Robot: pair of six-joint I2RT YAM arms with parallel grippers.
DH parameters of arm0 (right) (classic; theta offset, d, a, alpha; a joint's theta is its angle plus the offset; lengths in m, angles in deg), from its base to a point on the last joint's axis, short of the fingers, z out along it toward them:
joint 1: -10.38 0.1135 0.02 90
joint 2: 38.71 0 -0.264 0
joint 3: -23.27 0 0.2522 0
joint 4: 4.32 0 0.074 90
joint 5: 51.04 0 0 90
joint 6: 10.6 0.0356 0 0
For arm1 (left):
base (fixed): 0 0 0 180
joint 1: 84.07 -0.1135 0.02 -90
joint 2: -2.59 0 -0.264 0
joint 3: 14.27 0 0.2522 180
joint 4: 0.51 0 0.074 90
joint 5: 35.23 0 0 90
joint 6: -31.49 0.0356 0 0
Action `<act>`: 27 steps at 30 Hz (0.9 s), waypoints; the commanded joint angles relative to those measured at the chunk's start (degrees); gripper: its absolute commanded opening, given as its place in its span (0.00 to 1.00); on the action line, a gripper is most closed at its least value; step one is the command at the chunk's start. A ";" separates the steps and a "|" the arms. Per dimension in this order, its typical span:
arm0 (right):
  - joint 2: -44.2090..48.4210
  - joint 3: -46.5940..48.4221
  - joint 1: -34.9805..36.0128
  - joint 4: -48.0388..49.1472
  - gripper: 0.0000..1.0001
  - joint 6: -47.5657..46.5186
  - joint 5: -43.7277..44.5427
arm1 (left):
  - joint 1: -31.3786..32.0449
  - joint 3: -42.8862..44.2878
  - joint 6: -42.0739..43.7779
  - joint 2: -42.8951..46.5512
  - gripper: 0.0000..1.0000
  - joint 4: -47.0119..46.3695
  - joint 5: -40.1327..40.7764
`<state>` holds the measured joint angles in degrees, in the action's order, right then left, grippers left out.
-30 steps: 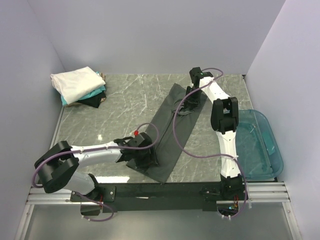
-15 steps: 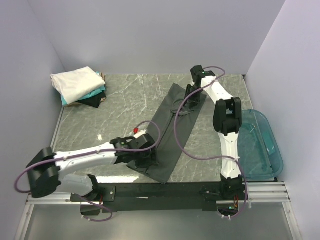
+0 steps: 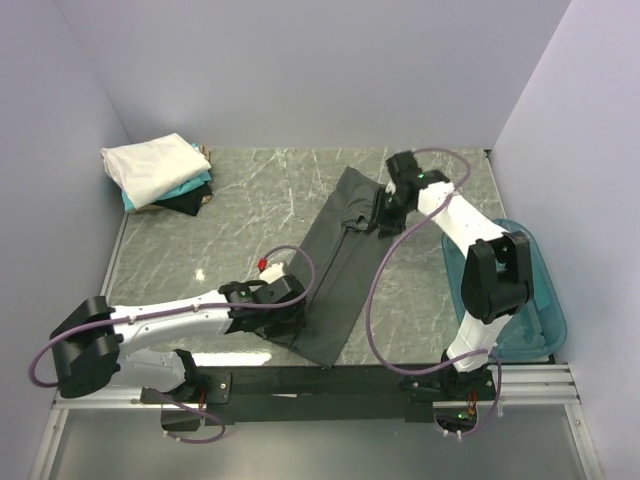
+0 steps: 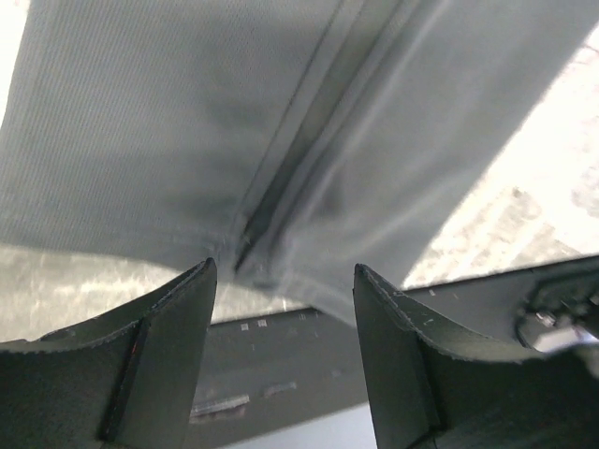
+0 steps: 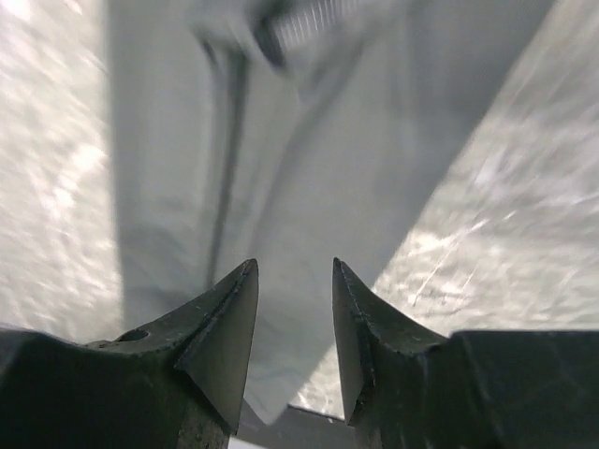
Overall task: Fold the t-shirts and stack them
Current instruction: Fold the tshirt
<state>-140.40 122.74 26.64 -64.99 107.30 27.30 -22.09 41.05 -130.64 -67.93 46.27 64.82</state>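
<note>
1. While I watch from the top camera, the dark charcoal t-shirt (image 3: 340, 265) has hardly shifted. A second ago it lay as a narrow diagonal strip. Now it looks just as narrow and still runs diagonally from the far middle of the table (image 3: 250, 220) toward the near edge.
2. The right arm has swung: its elbow now hangs out over the blue tub (image 3: 530, 290), while the right gripper (image 3: 385, 218) has stayed at the shirt's far end.
3. The left gripper (image 3: 288, 322) sits at the near end, close to the corner that almost reaches the front rail.
4. From its wrist view, the left gripper (image 4: 284, 281) stands wide, with the shirt's hem lying just past the fingertips and no cloth pinched between them.
5. The right gripper (image 5: 295, 281) is parted more narrowly, grey cloth showing through the gap, and again I see nothing clamped.
6. I take this as squaring the strip up before a crosswise fold. The shirt is only folded lengthwise so far.
7. The stack waits well apart in the far left corner: white shirt (image 3: 152, 165) on top, teal shirt (image 3: 188, 184) and black shirt (image 3: 185, 201) under it.
</note>
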 commanded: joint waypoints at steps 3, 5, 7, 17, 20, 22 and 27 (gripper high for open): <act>0.44 -9.58 5.36 5.96 0.45 2.60 0.76 | 0.16 0.98 2.97 -3.82 0.66 -5.76 2.35; -0.17 -10.74 6.68 7.01 0.45 3.12 1.20 | -0.01 0.89 3.32 -4.80 0.65 -6.65 3.05; -0.87 -11.97 6.95 8.32 0.45 3.47 1.20 | -0.10 1.07 3.58 -6.55 0.65 -6.56 3.14; -7.64 -6.72 6.86 8.25 0.45 2.16 2.87 | -0.28 2.82 6.75 -14.20 0.65 -7.70 4.11; -10.72 -3.81 6.69 7.63 0.45 2.24 3.66 | -0.28 3.44 7.27 -15.52 0.65 -8.49 2.97; -12.91 -2.40 6.43 7.37 0.45 2.60 4.10 | -0.28 3.88 7.45 -15.96 0.65 -9.19 1.65; -17.22 1.91 5.46 6.66 0.45 2.86 4.63 | -0.19 3.88 7.54 -17.10 0.65 -12.01 -2.74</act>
<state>-155.50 120.93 33.06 -58.42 110.01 29.94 -22.22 44.62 -123.87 -83.21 36.96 65.62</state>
